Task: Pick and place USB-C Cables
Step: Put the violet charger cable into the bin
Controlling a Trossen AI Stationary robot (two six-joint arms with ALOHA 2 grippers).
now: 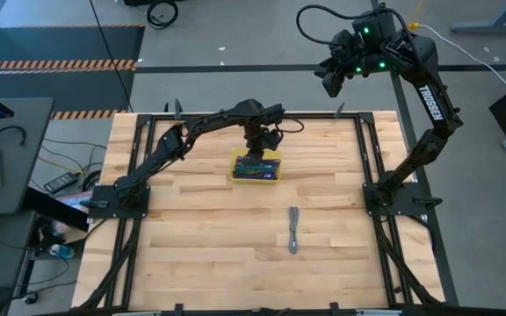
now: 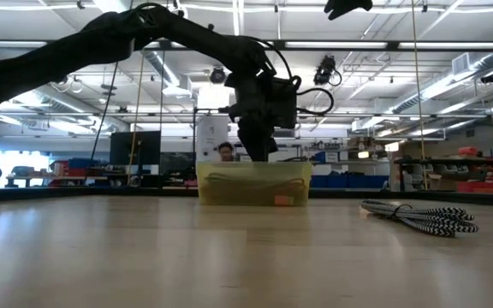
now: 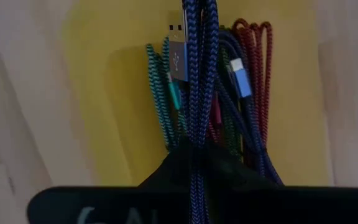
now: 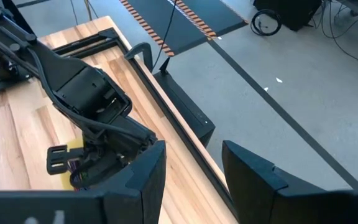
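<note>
- Holding a blue cable (image 3: 199, 74) pinched between pressed-together fingers, your left gripper (image 1: 255, 149) hangs directly over the yellow tray (image 1: 274, 178); the cable dangles down into the tray.
- You look to be at the placing step: the bundle is above the tray but not yet let go.
- Next, I judge, you need to lower a little so the cable lies among the others, then spread the fingers and lift straight up so nothing snags.
- Count inside the tray, from the left wrist view: at least one teal-green cable (image 3: 160, 93), one maroon cable (image 3: 258, 68) and one more blue one; they overlap, so you cannot get an exact total.
- One grey cable (image 1: 294, 230) lies on the table, well apart from the tray, toward the front edge; it is the only one left outside.
- One tray, two arms.
- Your right gripper (image 4: 194, 180) waits high beyond the table's far edge, well away from the tray, fingers spread and empty.
</note>
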